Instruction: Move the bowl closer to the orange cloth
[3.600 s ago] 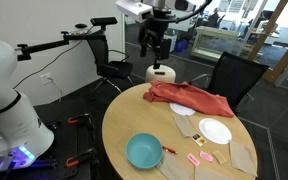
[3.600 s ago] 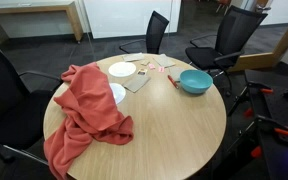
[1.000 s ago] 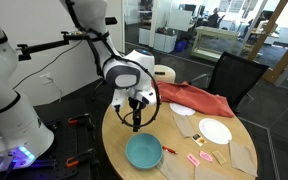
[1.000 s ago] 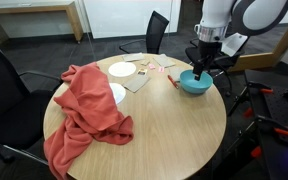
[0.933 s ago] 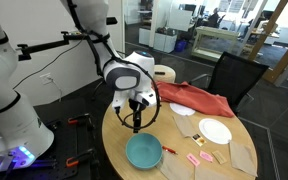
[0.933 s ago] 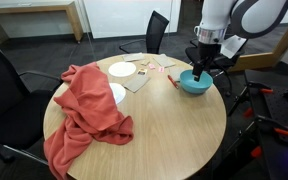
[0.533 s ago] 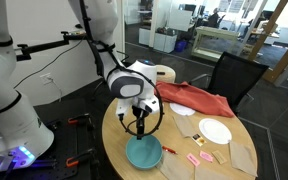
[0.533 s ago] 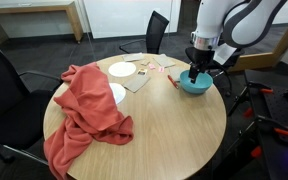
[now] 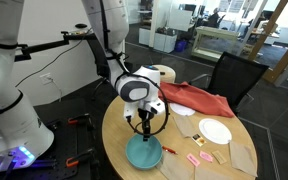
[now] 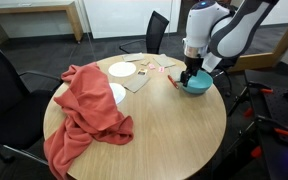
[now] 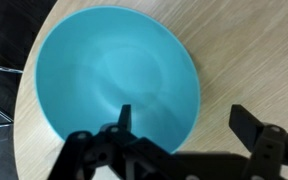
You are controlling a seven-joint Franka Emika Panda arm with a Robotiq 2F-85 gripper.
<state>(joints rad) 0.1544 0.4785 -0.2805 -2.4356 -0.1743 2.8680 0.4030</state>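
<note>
Your gripper [image 11: 184, 122] hangs low over the bowl [image 11: 114, 90] with its jaws apart, and the wrist view shows why it sits off-centre. One of its fingers [image 11: 124, 118] is over the inside of the bowl and the other is over bare wood outside, so the rim runs between them. That looks like a set-up for pinching the wall rather than spanning the whole bowl, which is far wider than the opening. Nothing is clamped yet, and from these views I cannot tell whether the tips are already level with the rim or just above it. The bowl [image 9: 144, 153] stands upright and empty, close to the edge of the table [image 9: 116, 120], with dark floor showing just past its rim in the wrist view. The orange cloth [image 10: 84, 105] lies well apart from it, heaped toward the opposite edge and spilling over it in an exterior view. The two white plates [image 10: 122, 69] and some small flat items lie along the edge between the two, so the open middle of the tabletop looks like the natural route. Because the bowl is so near the edge, you should probably close on the rim before moving, and then move inward, away from the drop. A one-sided pinch on a smooth, curved wall may tip or slip, so I would expect a low slide to be safer than a high lift.
</note>
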